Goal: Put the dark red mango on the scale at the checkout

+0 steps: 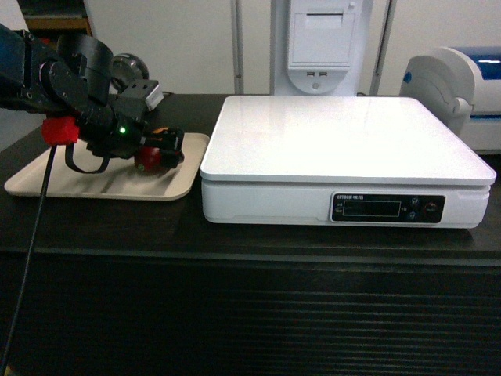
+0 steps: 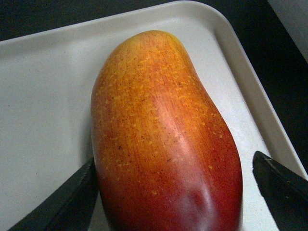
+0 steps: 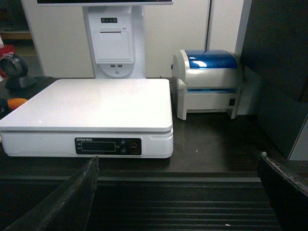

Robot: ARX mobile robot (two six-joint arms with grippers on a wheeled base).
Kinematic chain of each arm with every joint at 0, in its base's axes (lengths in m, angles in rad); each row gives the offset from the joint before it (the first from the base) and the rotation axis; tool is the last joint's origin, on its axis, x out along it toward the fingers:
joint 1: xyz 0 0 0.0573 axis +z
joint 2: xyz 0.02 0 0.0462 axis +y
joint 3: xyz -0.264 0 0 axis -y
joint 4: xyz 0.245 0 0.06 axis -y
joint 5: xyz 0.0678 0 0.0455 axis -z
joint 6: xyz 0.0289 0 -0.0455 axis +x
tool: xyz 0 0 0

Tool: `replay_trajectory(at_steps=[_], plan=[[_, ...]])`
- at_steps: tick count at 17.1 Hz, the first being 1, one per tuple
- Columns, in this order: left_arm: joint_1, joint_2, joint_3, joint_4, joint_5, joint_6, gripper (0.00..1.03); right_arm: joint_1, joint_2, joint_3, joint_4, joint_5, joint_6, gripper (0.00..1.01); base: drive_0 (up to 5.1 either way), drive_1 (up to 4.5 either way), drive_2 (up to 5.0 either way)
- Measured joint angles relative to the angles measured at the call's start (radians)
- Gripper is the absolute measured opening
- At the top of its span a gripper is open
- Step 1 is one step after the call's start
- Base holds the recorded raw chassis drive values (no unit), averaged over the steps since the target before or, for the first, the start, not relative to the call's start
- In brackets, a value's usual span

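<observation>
Left fingers [image 2: 67, 202] flank dark red mango [image 2: 163, 139] on beige tray [image 2: 43, 96], beside scale [image 1: 344, 145].

Dark red mango [image 2: 163, 144] on tray, white scale [image 1: 344, 145] beside

Black jointed left arm [image 1: 55, 70], red collar, green light, black cable, dark pincer fingers [image 2: 62, 202]

Standing behind the counter: pale wall [image 1: 196, 47], white receipt-printer column [image 3: 114, 45] rising at centre, white-and-blue label printer [image 3: 209, 82] sitting to its right. Dark panel [image 3: 274, 72] closing off the far right. Black handheld scanner on a stand [image 3: 14, 72] sitting at left. Even indoor light glaring off white surfaces.
</observation>
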Motion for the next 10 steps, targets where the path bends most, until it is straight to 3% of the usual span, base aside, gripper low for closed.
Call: replay_trajectory(at_steps=[3,7,10], plan=[[0.0,0.0,-0.007,0.03,0.011,0.012,0.65,0.0,0.0,0.0,0.0,0.0,0.0,0.98,0.0,0.0,0.0],[-0.007,-0.047,-0.089,0.071,-0.001,0.021,0.62,0.0,0.0,0.0,0.0,0.0,0.0,0.98,0.0,0.0,0.0],[-0.016,-0.169,-0.243,0.147,-0.014,0.015,0.61,0.0,0.0,0.0,0.0,0.0,0.0,0.98,0.0,0.0,0.0]])
